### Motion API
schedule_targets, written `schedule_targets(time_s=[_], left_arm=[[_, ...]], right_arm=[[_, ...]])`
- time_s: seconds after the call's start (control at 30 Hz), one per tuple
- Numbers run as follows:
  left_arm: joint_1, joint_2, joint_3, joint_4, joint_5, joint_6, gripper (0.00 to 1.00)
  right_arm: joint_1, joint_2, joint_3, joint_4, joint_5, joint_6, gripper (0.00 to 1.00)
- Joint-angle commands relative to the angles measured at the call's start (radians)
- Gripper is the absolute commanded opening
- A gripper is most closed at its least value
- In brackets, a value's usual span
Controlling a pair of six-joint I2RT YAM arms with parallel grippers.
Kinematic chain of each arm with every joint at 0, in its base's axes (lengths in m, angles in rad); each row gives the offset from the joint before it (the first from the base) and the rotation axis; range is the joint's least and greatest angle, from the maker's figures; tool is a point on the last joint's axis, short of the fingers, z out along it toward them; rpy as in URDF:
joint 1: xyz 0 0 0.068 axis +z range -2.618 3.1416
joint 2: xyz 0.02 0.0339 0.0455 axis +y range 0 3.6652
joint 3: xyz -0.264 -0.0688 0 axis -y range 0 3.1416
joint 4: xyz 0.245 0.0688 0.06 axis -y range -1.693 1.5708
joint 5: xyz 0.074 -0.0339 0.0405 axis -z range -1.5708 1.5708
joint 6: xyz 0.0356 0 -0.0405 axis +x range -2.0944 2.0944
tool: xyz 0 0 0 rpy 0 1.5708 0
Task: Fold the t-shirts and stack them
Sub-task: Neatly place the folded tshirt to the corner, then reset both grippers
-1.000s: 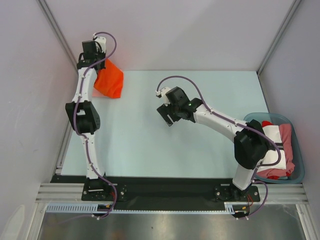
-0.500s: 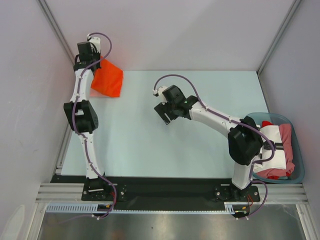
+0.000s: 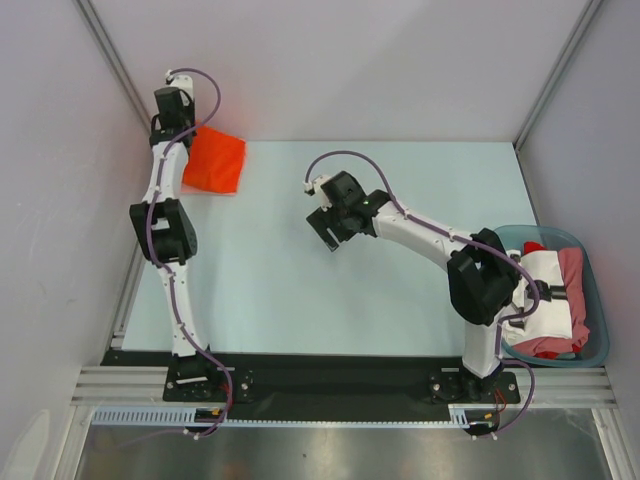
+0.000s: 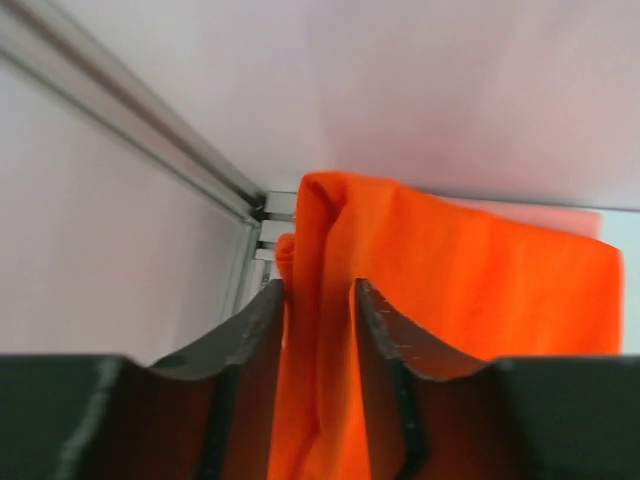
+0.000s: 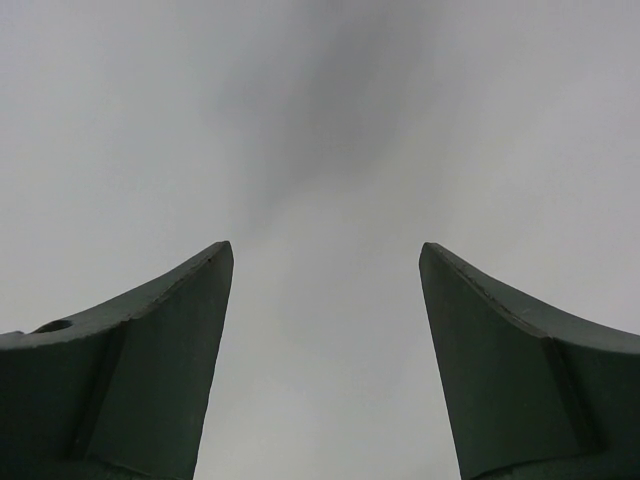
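Note:
A folded bright orange-red t-shirt lies at the table's far left corner, over a pale salmon-pink t-shirt whose edge just shows. My left gripper is at the orange shirt's left edge. Its jaws stand a little apart, and a loose fold of the orange cloth lies between them. My right gripper hovers over the middle of the table, open and empty. More t-shirts, white, red and pink, are heaped in the tub at the right.
The translucent blue-green tub stands at the table's right edge beside the right arm. Walls and aluminium frame posts close in the far left corner right behind the orange shirt.
The left gripper's jaws have parted from their grip on the orange shirt, a fold of which is still raised between them. The left wrist moved left. The right gripper drifted slightly left.

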Motion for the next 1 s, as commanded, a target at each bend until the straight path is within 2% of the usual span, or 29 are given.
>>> schedule_targets(time_s=[0.0, 0.1, 0.13, 0.17, 0.23, 0.37, 0.5, 0.57, 0.7, 0.83, 0.93, 0.97], left_arm=[[0.007, 0.007, 0.014, 0.092, -0.147, -0.023, 0.41], [0.003, -0.019, -0.015, 0.073, -0.139, -0.046, 0.51], [-0.003, -0.025, -0.019, 0.069, -0.142, -0.048, 0.57], [-0.008, -0.040, -0.025, 0.065, -0.147, -0.051, 0.77], [-0.025, -0.062, -0.044, 0.053, -0.153, -0.054, 0.77], [-0.068, -0.163, -0.131, 0.048, -0.124, -0.098, 0.67], [-0.132, -0.339, -0.290, -0.010, -0.070, -0.193, 0.72], [-0.232, -0.422, -0.378, -0.027, -0.040, -0.222, 0.75], [-0.417, -0.652, -0.692, -0.053, 0.008, -0.296, 0.77], [-0.632, -0.920, -0.938, -0.067, 0.026, -0.437, 0.77], [-0.719, -1.059, -1.149, -0.040, 0.083, -0.578, 0.79], [-0.729, -1.153, -1.214, 0.018, 0.161, -0.613, 0.85]], right_arm=[[-0.003, -0.014, 0.040, -0.017, -0.022, 0.041, 0.80], [-0.021, -0.053, 0.014, -0.012, -0.051, 0.096, 0.80], [-0.029, -0.085, 0.003, -0.004, -0.058, 0.117, 0.80], [-0.030, -0.100, -0.008, 0.003, -0.064, 0.118, 0.80], [-0.038, -0.129, -0.034, 0.008, -0.074, 0.156, 0.80], [-0.059, -0.251, -0.126, 0.064, -0.117, 0.292, 0.80], [-0.081, -0.411, -0.281, 0.150, -0.134, 0.403, 0.80], [-0.096, -0.524, -0.390, 0.199, -0.125, 0.456, 0.81], [-0.122, -0.715, -0.543, 0.223, -0.104, 0.588, 0.85], [-0.135, -0.899, -0.693, 0.255, -0.093, 0.740, 1.00], [-0.150, -0.993, -0.793, 0.278, -0.096, 0.829, 1.00], [-0.152, -1.013, -0.815, 0.281, -0.094, 0.840, 1.00]])
